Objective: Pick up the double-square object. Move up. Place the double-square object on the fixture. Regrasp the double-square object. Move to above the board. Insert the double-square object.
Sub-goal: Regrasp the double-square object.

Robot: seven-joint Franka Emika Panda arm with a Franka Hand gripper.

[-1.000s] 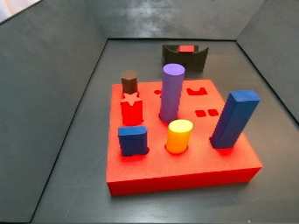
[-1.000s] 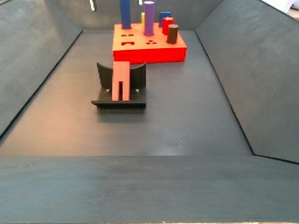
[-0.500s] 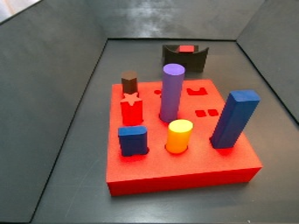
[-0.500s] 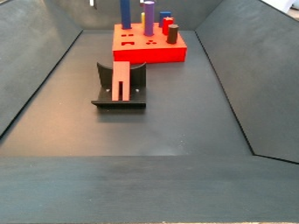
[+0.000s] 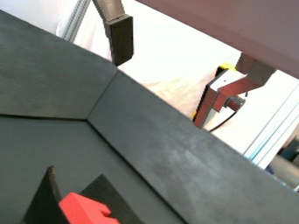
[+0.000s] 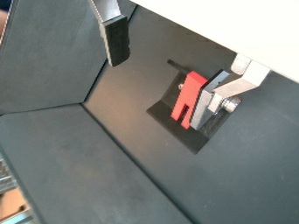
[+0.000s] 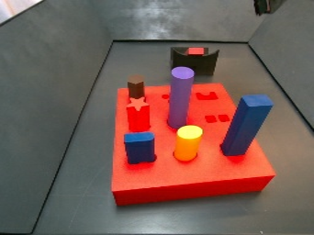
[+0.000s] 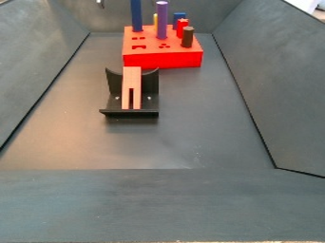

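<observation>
The gripper (image 6: 176, 57) is raised well above the bin floor with its two silver fingers (image 6: 114, 35) spread apart and nothing between them; in a side view only a dark part of it shows at the upper right corner (image 7: 263, 5). The double-square object (image 8: 131, 87) lies on the fixture (image 8: 131, 106), which stands on the floor near the middle, and in a wrist view the red piece (image 6: 187, 96) shows on the dark bracket below the open fingers. The board (image 7: 185, 174) sits against one end of the floor, apart from the fixture, with purple, blue, yellow, brown and red pegs upright in it.
</observation>
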